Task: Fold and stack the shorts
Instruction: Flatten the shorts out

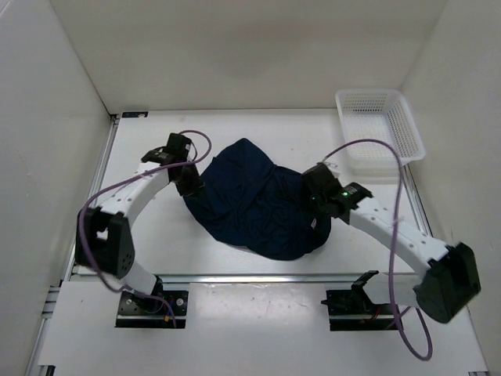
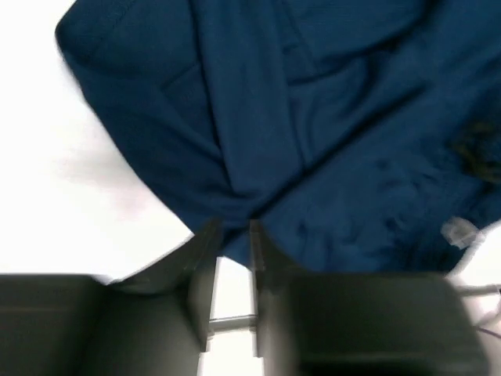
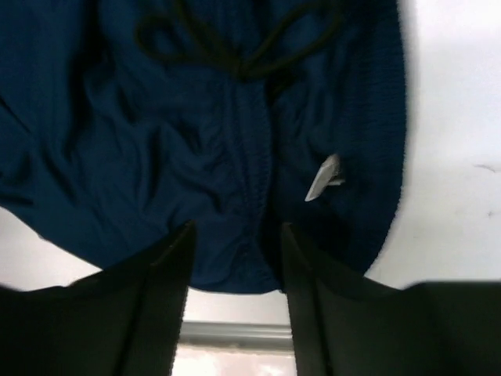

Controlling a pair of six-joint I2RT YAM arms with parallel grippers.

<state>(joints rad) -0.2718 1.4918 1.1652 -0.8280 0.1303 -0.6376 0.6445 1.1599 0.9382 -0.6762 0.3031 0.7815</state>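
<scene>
The dark navy shorts (image 1: 258,204) lie crumpled in a rounded heap in the middle of the table. My left gripper (image 1: 190,182) is at their left edge. In the left wrist view its jaws (image 2: 232,229) stand a narrow gap apart, with nothing between the tips. My right gripper (image 1: 317,205) is over the heap's right side. There its jaws (image 3: 235,231) are well apart, empty above the shorts (image 3: 196,141). A dark drawstring (image 3: 235,47) and a white label (image 3: 323,178) show on the fabric.
A white mesh basket (image 1: 380,129) stands at the back right corner, beyond the right arm. White walls close the table on the left, back and right. A metal rail (image 1: 266,278) runs along the front edge, just near of the shorts.
</scene>
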